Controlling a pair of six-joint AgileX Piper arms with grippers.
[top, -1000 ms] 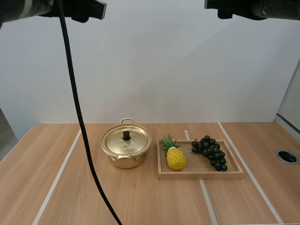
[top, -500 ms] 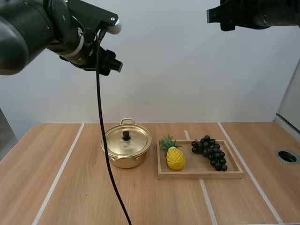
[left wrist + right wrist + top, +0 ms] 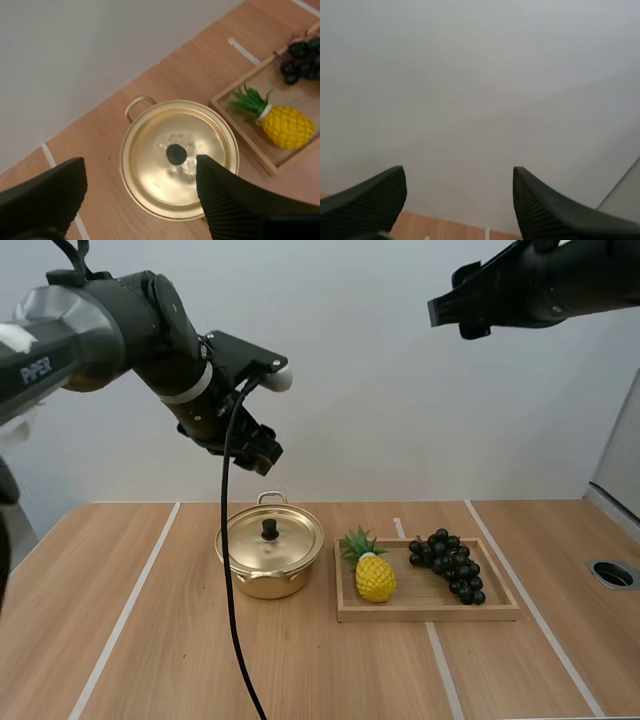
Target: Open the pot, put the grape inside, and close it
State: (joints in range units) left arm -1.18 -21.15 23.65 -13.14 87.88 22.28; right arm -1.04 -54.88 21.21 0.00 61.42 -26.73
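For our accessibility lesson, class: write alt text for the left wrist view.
The left claw, fingers open, hangs over a gold pot whose lid is on. Beside the pot, a wooden tray holds a pineapple and dark grapes, all on a wooden table.

The right hand (image 3: 457, 175) is open: its two black fingers (image 3: 365, 200) stand well apart, ribbed inner faces turned to each other. Beyond the fingers lies a strip of light wooden surface (image 3: 445, 231), with a white line (image 3: 486, 233) on the surface, nearer one finger.
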